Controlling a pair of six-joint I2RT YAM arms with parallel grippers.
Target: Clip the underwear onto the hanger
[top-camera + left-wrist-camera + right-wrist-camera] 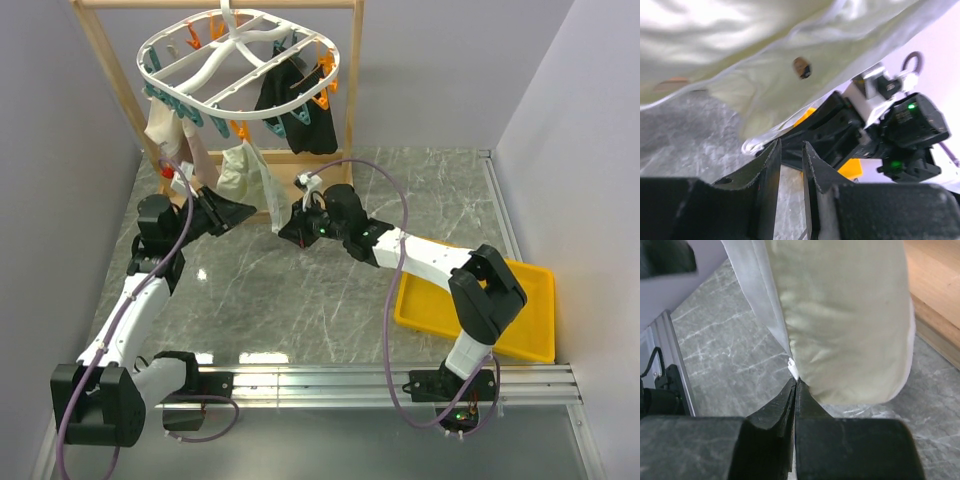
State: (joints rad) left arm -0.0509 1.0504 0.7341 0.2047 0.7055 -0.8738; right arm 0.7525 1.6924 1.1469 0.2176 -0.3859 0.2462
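The underwear (241, 172) hangs just above and beyond the left gripper (791, 146), whose jaws stand slightly apart with nothing between them. Its top edge appears to be caught in a clip on the near rim of the hanger (215, 66), high above both grippers. The right gripper (795, 382) is closed, apparently pinching the lower hem right at its tips. I judge the clipping largely done, with what remains being to check the clip holds, perhaps add a second clip, and release the hem.
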